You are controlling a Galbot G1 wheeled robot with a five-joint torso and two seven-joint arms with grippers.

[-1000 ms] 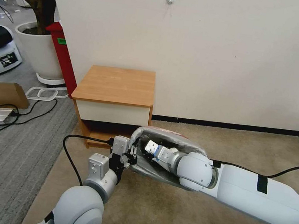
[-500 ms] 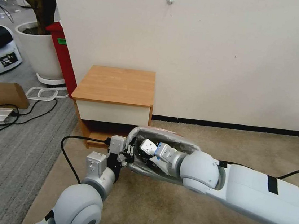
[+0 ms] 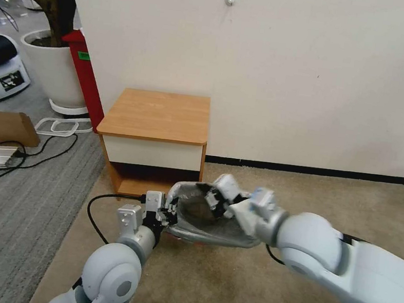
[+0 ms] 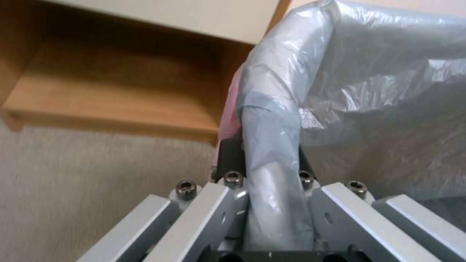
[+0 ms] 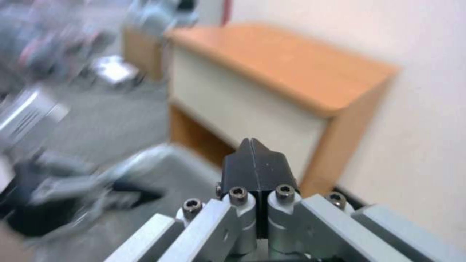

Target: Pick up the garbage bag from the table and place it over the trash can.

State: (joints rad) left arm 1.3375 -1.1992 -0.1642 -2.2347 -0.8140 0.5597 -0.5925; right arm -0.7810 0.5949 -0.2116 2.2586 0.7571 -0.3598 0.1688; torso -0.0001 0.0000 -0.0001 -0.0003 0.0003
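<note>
My left gripper (image 4: 272, 189) was clamped on the rolled rim of the thin, crinkly grey plastic garbage bag (image 3: 212, 224); soft, light, tear-prone. My right gripper (image 5: 256, 163), clenched empty, hovered above its mouth.

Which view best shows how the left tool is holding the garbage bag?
The left wrist view: the left tool is shut on a bunched fold of the garbage bag, seen close between its fingers. The head view shows the grip small at the bag's left rim. The right wrist view shows the grip only as a blur.
</note>
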